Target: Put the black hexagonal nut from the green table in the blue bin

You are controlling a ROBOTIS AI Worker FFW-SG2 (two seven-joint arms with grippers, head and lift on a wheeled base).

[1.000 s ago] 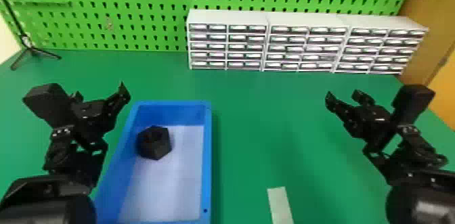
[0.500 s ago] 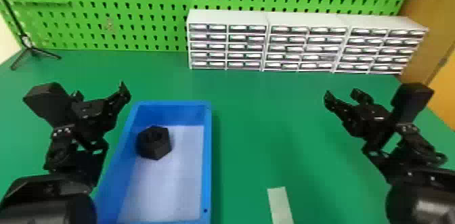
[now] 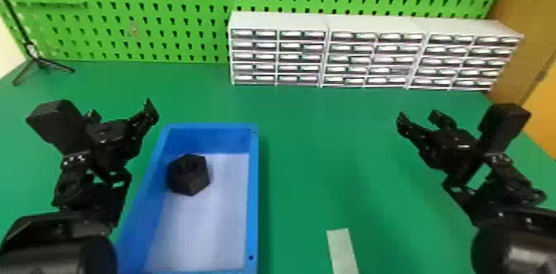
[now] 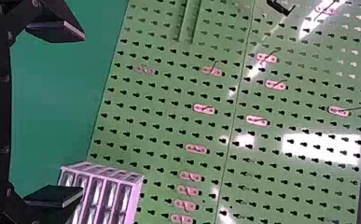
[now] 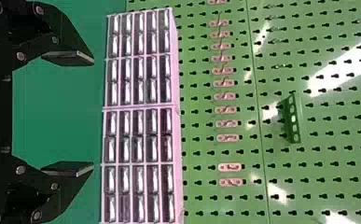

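Note:
The black hexagonal nut [image 3: 189,174] lies inside the blue bin [image 3: 253,194], toward its far left corner, on the pale floor of the bin. My left gripper [image 3: 122,109] is left of the bin's far end, apart from the nut; in the left wrist view the left gripper [image 4: 80,116] stands open with nothing between its fingers. My right gripper [image 3: 418,115] is well to the right of the bin over the green table [image 3: 322,149]. In the right wrist view the right gripper [image 5: 94,114] is open and holds nothing.
White drawer cabinets [image 3: 372,56] stand at the table's back, before a green pegboard [image 3: 165,16]. A pale strip [image 3: 342,250] lies near the front, right of the bin. A black tripod [image 3: 37,60] stands at the back left.

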